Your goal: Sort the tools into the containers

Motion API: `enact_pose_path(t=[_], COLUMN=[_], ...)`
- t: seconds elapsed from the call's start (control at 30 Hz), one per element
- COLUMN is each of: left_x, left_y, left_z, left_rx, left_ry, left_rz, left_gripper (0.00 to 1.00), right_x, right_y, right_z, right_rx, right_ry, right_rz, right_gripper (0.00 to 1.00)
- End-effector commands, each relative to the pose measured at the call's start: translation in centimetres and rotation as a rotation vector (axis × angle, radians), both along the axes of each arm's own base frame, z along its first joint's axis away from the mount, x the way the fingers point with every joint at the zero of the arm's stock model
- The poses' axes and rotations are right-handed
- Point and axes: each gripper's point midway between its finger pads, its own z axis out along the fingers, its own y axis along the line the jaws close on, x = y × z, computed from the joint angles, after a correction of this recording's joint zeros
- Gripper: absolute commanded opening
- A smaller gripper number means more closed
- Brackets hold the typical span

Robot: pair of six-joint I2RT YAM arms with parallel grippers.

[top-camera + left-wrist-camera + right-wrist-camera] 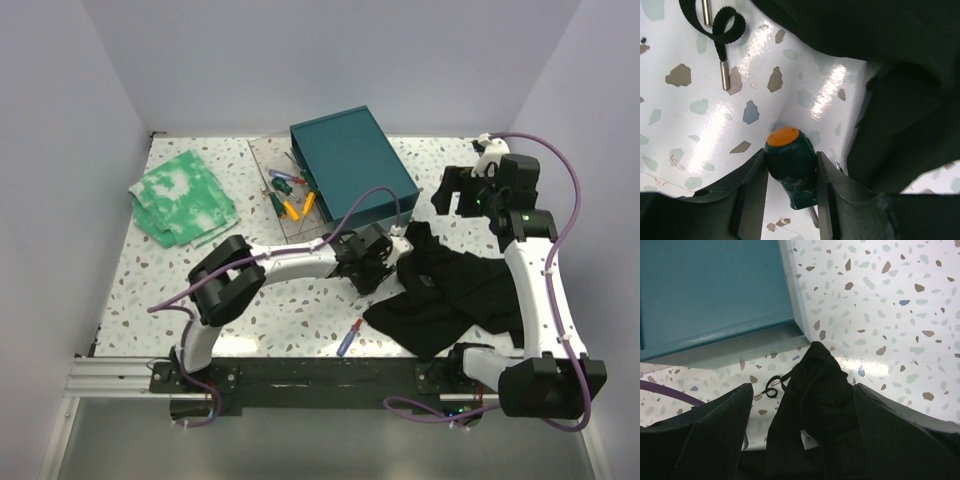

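My left gripper is shut on a green-handled screwdriver with an orange cap, just above the speckled table at the left edge of a black cloth. In the top view this gripper sits mid-table. My right gripper is open and empty, held above the black cloth, near the teal box. In the top view it is right of the teal box. The clear box holds several screwdrivers. A red-and-blue screwdriver lies near the front edge.
A green-white cloth lies at the back left. The black cloth spreads over the right middle of the table. Its drawstring with metal tips lies beyond my left gripper. A purple cable crosses the right wrist view.
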Motion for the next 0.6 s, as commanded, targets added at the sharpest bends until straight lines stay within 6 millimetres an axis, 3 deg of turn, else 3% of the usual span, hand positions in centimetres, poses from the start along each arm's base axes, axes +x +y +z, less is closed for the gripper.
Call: enact_pose_path(t=[0.0,0.03,0.13,0.17,0.2,0.23,0.27,0.3,0.33,0.37,0.47,0.53,0.57], left_x=[2.0,2.0,4.5,7.3,8.5,9.3,11.7,12.9,13.7,15.8,18.1,19.0,19.6], left_y=[-2.3,-1.7,1.1,3.6,4.6,6.1,9.0,10.0,11.2,13.7,16.3,17.0,17.8], left_z=[12.6,15.6,21.9,23.0,25.0,25.4,25.5,26.8,26.0,25.7,23.9,23.2,22.9], left_rx=[-0.333,-0.404,-0.599,-0.638,-0.737,-0.781,-0.807,-0.894,-0.904,-0.911,-0.874,-0.810,-0.783], left_ry=[-0.080,-0.106,-0.166,-0.176,-0.138,-0.113,-0.089,-0.059,-0.030,-0.041,-0.049,-0.073,-0.100], left_rz=[-0.113,-0.118,-0.001,0.112,0.204,0.261,0.361,0.439,0.502,0.607,0.745,0.779,0.832], left_gripper=[0.00,0.00,0.00,0.00,0.00,0.00,0.00,0.00,0.00,0.00,0.00,0.00,0.07], right_x=[0.1,0.1,0.3,0.3,0.4,0.4,0.4,0.5,0.5,0.5,0.6,0.6,0.6], right_y=[0.1,0.1,0.2,0.1,0.1,0.1,0.1,0.1,0.1,0.1,0.3,0.3,0.3], right_z=[1.4,1.3,1.3,1.1,1.2,1.2,1.1,1.0,1.0,0.9,0.8,1.0,1.0], right_rx=[0.019,0.020,0.025,0.026,0.028,0.028,0.028,0.028,0.029,0.034,0.048,0.052,0.053], right_ry=[-0.052,-0.049,-0.047,-0.042,-0.045,-0.043,-0.040,-0.039,-0.036,-0.033,-0.027,-0.032,-0.030], right_rz=[0.003,0.003,0.005,0.003,0.004,0.004,0.002,0.002,0.002,0.002,0.001,0.000,-0.001], right_gripper=[0.85,0.85,0.85,0.85,0.85,0.85,0.85,0.85,0.85,0.85,0.85,0.85,0.85])
